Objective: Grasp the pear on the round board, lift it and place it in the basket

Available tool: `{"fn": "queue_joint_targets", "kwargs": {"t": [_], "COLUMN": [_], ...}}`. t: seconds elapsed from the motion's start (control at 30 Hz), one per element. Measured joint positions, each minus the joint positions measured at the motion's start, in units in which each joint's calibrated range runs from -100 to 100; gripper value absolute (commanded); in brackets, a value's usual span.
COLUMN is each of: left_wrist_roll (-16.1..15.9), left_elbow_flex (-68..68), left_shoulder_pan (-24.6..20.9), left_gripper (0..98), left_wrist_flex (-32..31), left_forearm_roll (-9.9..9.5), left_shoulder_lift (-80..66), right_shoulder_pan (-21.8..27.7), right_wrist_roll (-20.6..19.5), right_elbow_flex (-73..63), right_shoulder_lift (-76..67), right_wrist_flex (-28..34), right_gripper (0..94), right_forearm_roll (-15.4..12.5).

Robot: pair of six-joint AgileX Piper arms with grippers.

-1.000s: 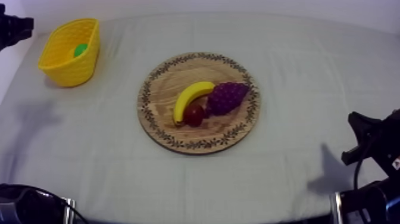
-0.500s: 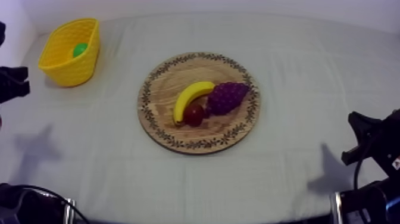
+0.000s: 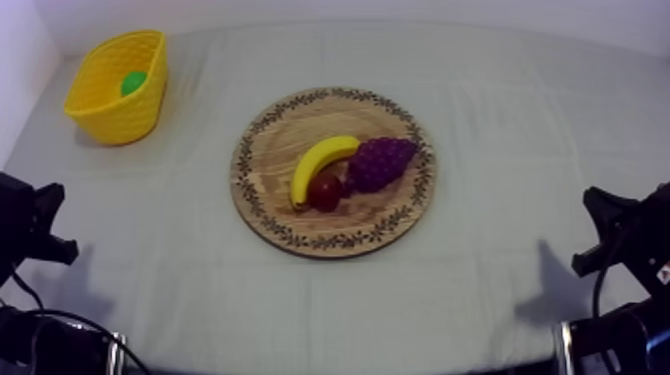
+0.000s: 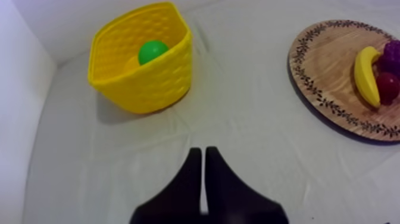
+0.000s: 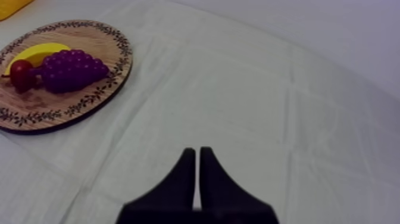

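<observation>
The pear (image 4: 153,52) lies in the basket (image 4: 149,89); banana (image 3: 321,165), grapes (image 3: 380,163) and small red fruit (image 3: 325,192) sit on the board (image 3: 271,160). The left pincer (image 4: 202,152) and right pincer (image 5: 197,152) are pressed together, empty.

Banana (image 3: 321,163); grapes (image 3: 380,163); small red fruit (image 3: 324,192)

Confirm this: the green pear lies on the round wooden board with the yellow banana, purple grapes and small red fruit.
Not quite: the green pear lies in the yellow basket, as the left wrist view shows. The yellow banana, purple grapes and small red fruit are on the round wooden board.
</observation>
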Motion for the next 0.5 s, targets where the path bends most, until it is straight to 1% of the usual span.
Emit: {"fn": "queue_joint_targets", "kwargs": {"t": [0.17, 0.27, 0.37, 0.4, 0.5], "left_wrist_roll": [1.14, 1.36, 1.54, 1.82, 3.28], "left_elbow_flex": [5.56, 8.05, 9.19, 9.48, 10.13], "left_shoulder_pan": [-0.22, -0.44, -0.51, -0.51, -0.51], "left_gripper": [0.0, 0.0, 0.0, 0.0, 0.0], "left_wrist_flex": [-2.22, -2.22, -2.8, -3.18, -4.12], "left_forearm_roll": [-0.01, -0.89, -0.89, -1.41, -1.88], "left_shoulder_lift": [-7.09, -10.09, -11.12, -11.18, -11.31], "right_shoulder_pan": [0.0, 0.0, 0.0, 0.0, 0.0], "right_wrist_roll": [0.0, 0.0, -0.04, -0.04, -0.04], "right_elbow_flex": [0.0, 0.0, 0.0, 0.0, 0.0], "right_shoulder_lift": [0.0, 0.0, 0.0, 0.0, 0.0], "right_wrist_flex": [0.0, 0.0, 0.0, 0.0, 0.0], "right_gripper": [0.4, 0.4, 0.4, 0.4, 0.4], "right_forearm_roll": [0.0, 0.0, 0.0, 0.0, 0.0]}}
